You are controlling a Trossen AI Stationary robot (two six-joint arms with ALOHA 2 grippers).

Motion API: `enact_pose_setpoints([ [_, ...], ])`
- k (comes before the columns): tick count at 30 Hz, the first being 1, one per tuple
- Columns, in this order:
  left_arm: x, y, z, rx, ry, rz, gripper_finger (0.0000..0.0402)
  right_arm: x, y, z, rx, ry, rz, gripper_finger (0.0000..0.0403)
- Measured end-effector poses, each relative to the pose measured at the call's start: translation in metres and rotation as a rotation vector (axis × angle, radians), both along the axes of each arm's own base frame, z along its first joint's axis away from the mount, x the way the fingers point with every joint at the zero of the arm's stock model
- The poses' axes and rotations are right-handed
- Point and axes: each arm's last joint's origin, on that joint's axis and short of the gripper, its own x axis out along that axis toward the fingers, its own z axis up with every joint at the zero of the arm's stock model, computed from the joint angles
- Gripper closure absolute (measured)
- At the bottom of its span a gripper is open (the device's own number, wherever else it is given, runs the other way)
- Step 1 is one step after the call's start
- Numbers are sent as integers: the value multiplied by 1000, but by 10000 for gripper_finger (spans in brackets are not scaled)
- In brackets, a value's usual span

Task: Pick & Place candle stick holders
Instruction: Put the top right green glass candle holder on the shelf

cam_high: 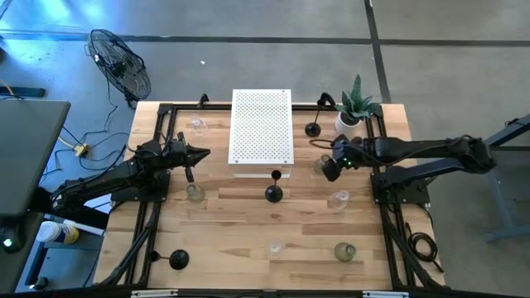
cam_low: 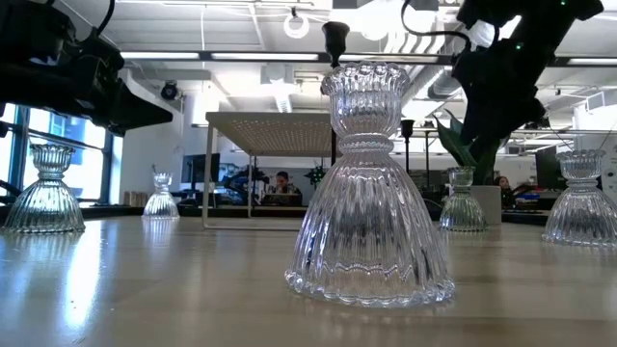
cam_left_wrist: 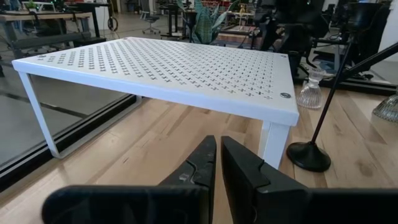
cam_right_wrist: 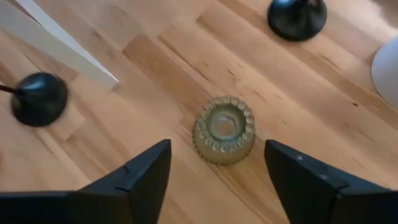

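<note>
L gripper [cam_high: 201, 153] hangs over the table's left half, just off the left edge of the white perforated stand [cam_high: 262, 132] — fingers pressed together, holding nothing. A greenish glass holder [cam_high: 195, 193] stands near it on the table [cam_high: 232, 240], a clear one [cam_high: 197, 125] farther back.

Centre: a tall black holder [cam_high: 274, 193] stands right in front of the stand.

R gripper [cam_high: 331, 165] hovers just right of the stand, fingers spread wide. Directly below it, between the two fingers but apart from them, a greenish glass holder [cam_right_wrist: 224, 129] stands upright on the wood. Beside it: a second black holder [cam_high: 312, 129] and the potted plant [cam_high: 356, 106].

R wrist view looks straight down into the greenish holder's cup w/ gaps on both sides — the high view hides most of it under the gripper. Low view has a ribbed clear holder [cam_low: 370, 193] filling the frame, seen overhead only as a small one [cam_high: 275, 247] near the front edge.
</note>
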Motion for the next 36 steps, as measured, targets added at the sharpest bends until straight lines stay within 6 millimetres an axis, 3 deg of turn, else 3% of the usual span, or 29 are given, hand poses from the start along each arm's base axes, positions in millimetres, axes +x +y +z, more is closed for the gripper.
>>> enact_pose_setpoints([
  [8,0,0,0,0,0,0,381,3,-7,1,-44,-15,-4,100],
  [23,0,0,0,0,0,0,381,11,-38,15,-273,-120,-44,96],
  [36,0,0,0,0,0,0,381,6,-25,6,-58,-74,46,95],
])
